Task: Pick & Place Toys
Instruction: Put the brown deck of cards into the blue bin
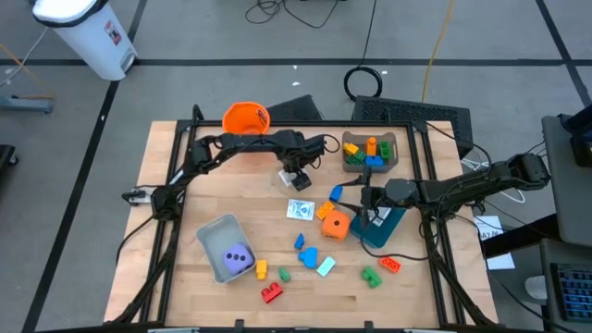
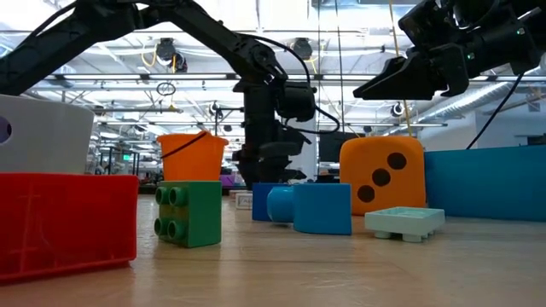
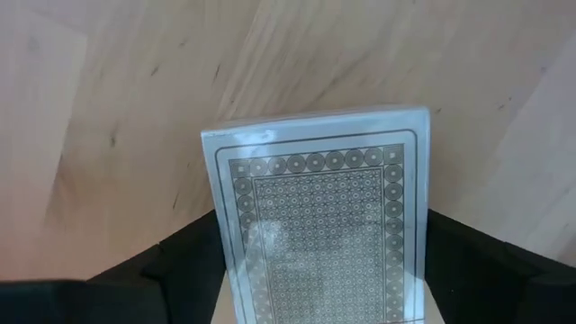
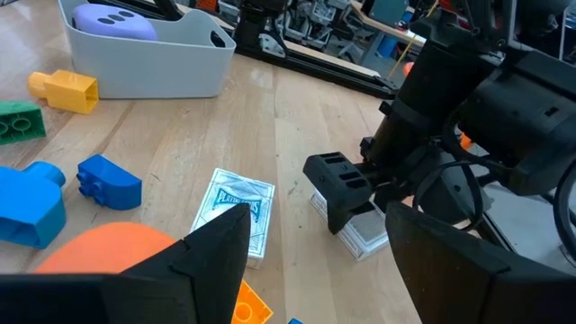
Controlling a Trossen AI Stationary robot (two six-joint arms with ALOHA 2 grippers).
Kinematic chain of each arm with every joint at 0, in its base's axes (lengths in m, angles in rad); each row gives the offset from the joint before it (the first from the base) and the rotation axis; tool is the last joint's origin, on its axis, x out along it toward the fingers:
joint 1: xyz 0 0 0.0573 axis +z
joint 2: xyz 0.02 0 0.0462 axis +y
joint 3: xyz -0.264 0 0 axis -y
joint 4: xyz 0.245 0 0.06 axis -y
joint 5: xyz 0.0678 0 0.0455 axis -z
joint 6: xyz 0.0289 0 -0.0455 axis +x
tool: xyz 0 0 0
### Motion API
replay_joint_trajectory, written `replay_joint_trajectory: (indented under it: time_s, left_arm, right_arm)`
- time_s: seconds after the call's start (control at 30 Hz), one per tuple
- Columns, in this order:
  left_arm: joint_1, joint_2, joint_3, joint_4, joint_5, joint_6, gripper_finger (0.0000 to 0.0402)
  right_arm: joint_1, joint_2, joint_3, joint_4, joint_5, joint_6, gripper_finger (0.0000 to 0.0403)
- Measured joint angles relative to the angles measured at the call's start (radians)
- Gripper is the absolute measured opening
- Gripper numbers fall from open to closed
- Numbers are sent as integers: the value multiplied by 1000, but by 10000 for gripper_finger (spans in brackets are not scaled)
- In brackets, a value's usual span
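**Left gripper clamped on a card deck near the bench's far middle**

Nearest the low camera stand a red block and a green block, with a blue block, a pale teal block and the orange die behind them.

From above, the left gripper sits over the far middle of the bench, just in front of the orange bucket at the far edge. Its fingers are closed on a card deck, which the left wrist view shows gripped at both sides, patterned back up, above bare wood. The right wrist view shows the same deck low at the bench top; whether it touches the wood I cannot tell.

The right gripper hangs near the right edge, above the teal bin, its fingers spread apart and holding nothing. Just beside it, toward the middle, lie the die and a second card pack, face up and flat.

The grey bin near the front left holds the purple die. Along the front edge are scattered a yellow block, a red one, small green ones, a red-orange one, blue ones and the pale teal one. A tray at the far edge, right of the bucket, holds more green, orange and blue blocks.
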Motion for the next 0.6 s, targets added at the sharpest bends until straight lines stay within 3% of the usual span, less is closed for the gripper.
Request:
replay_joint_trajectory:
  time_s: [0.27,0.43,0.6]
  left_arm:
    - [2,-20,73,-155,-24,73,315]
    - [4,-87,92,-282,-80,76,331]
    - [4,-191,92,-368,-108,71,316]
  right_arm:
    - [-2,0,0,7,2,-47,254]
    - [-2,0,0,18,3,-98,254]
    - [-2,0,0,53,3,-103,254]
